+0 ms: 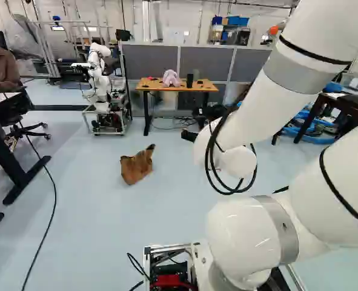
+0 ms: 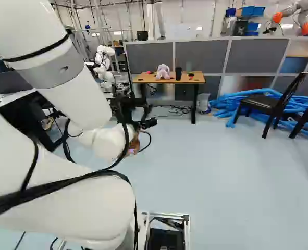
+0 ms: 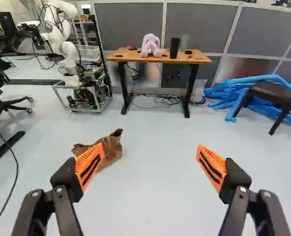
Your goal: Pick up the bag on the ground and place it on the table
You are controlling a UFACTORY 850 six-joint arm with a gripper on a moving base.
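Your gripper (image 3: 149, 166) spreads wide and empty above the floor (image 3: 150, 196), the brown bag (image 3: 111, 150) crumpled ahead, beyond one finger. Nothing is lifted; grasp, carry and placing all remain before the wooden table (image 3: 160, 57) at the partitions (image 3: 199, 29).
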